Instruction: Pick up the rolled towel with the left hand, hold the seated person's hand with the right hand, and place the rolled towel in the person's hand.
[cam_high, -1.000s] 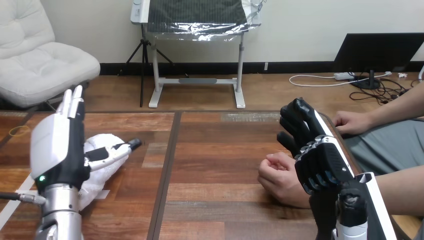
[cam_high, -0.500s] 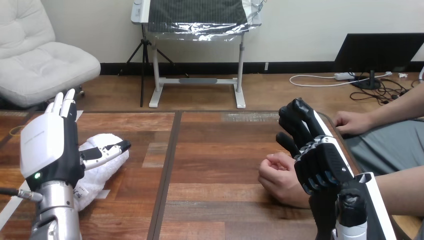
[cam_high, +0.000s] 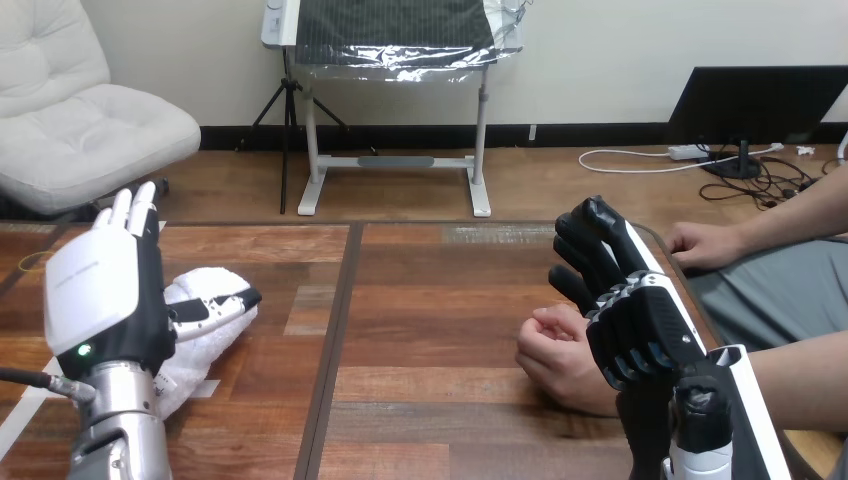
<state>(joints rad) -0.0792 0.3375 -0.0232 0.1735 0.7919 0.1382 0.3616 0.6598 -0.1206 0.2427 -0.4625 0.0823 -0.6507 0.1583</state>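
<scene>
Left hand (cam_high: 100, 295) near the tabletop's (cam_high: 430, 300) left edge: fingers straight and apart, thumb over towel (cam_high: 195, 345). Right hand (cam_high: 640, 325) against person's hand (cam_high: 555, 355) near the right edge; cannot tell its grip.

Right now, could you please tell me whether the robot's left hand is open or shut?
Open: the left hand has straight fingers pointing up, its thumb stretched across the rolled towel, gripping nothing.

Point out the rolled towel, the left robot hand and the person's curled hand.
Rolled towel (cam_high: 205, 340): head view, on its white surface below the robot thumb.
Left robot hand (cam_high: 92, 290): head view, on the white shell of its back.
Person's curled hand (cam_high: 552, 352): head view, on the middle of the hand.
</scene>
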